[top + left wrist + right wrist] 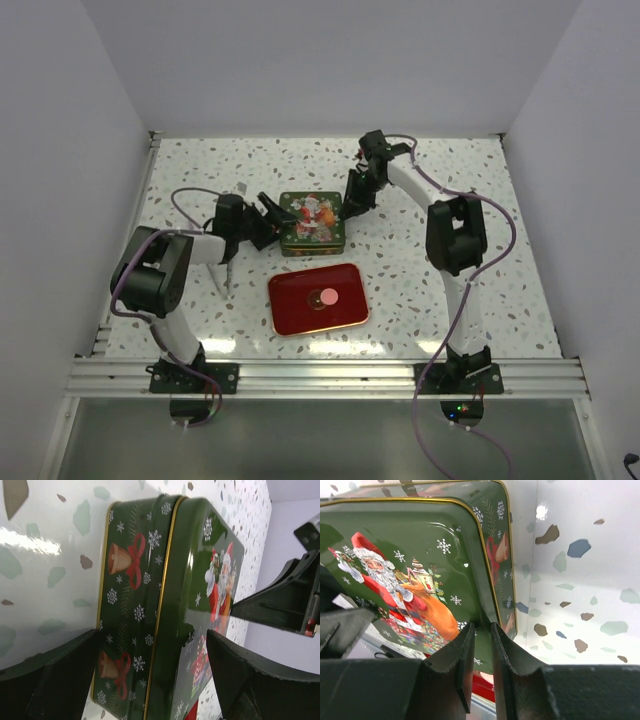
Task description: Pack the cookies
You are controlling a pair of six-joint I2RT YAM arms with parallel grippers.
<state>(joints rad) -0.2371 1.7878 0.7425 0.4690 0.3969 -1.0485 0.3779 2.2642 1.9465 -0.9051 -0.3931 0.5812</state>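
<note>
One pink cookie [328, 297] lies in the middle of the red tray [290, 310]; a brown cookie shows beside it. A green Christmas tin [312, 222] with a Santa lid stands just behind the tray. My right gripper [352, 205] is at the tin's right side, shut on the rim of the lid [395, 570], which passes between its fingertips [482, 630]. My left gripper [270, 218] is open at the tin's left end, its fingers [65, 675] straddling the tin's side [130, 630]. I cannot tell whether they touch it. The tin's inside is hidden.
The speckled white table [480, 230] is enclosed by white walls at the back and both sides. The red tray's edge shows under the right fingers [485, 687]. The right arm's gripper shows in the left wrist view [290, 600].
</note>
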